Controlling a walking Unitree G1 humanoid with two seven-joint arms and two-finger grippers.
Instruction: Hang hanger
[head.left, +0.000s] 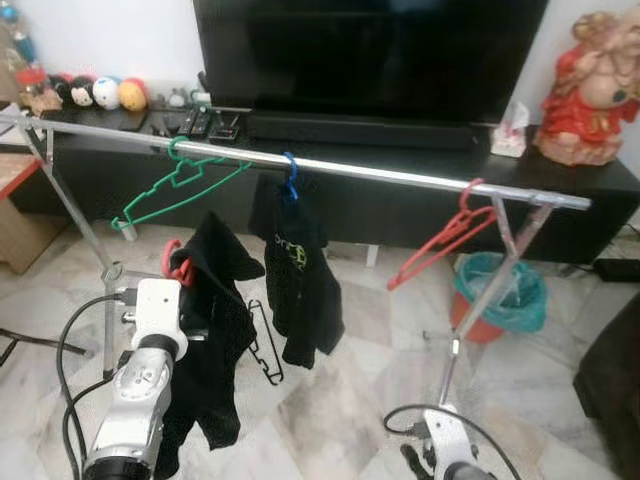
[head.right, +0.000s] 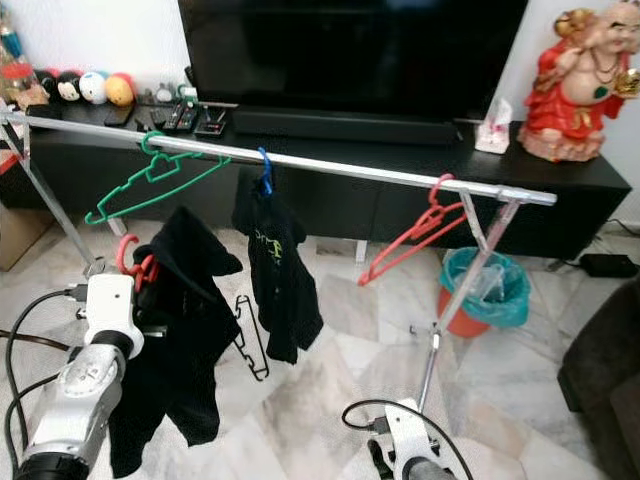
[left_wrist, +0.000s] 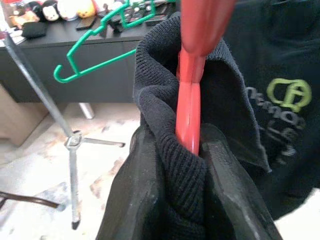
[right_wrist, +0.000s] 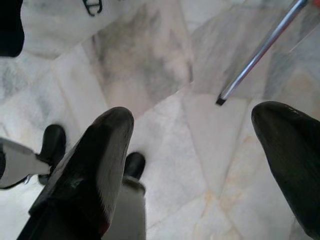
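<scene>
Left gripper (left_wrist: 192, 150) clamping garment-laden red hanger (left_wrist: 192, 95)

Bright, even indoor light; soft focus; wrist close-ups blurred.

**Count of things around the clothes rail**

Five hangers: one green plastic hanger (head.left: 175, 185), one blue hanger (head.left: 290, 180) carrying a black printed garment (head.left: 300, 280), one bare red plastic hanger (head.left: 445, 240), one red hanger (left_wrist: 192, 100) inside a second black knit garment (head.left: 215, 320), and one black wire hanger (head.left: 265, 345) on the floor. One silver metal rail (head.left: 400, 178). Four round plush toys (head.left: 95, 92). One red figurine (head.left: 590, 85). One teal-lined bin (head.left: 497, 292).
</scene>
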